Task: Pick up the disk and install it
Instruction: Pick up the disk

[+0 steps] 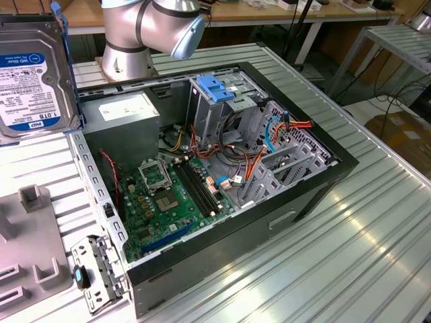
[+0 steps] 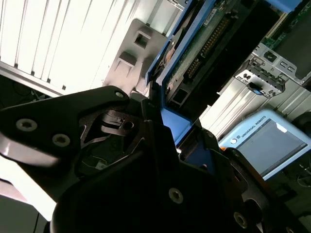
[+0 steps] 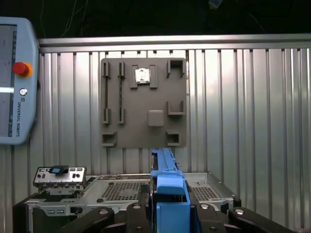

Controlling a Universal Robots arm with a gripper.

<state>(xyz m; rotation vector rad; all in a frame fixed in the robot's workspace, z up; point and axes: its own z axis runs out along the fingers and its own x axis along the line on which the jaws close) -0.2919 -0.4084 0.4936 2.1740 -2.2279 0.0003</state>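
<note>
**Figure.** We see the gripper (image 3: 167, 211) clenched on the disk (image 1: 30, 81), gripping the edge of its blue frame in both wrist views. The disk hangs clear of the table (image 1: 350, 269), outside the open computer case (image 1: 222, 259). It is off the side of the case where the power supply (image 1: 124, 114) sits, at the exterior view's left, and its label faces that camera. Inside the case, the drive cage (image 1: 215, 101) with its blue top stands beside the power supply. A grey fixture plate (image 3: 143, 102) lies on the table beside the case, with a teach pendant (image 3: 14, 82) near it.
</note>
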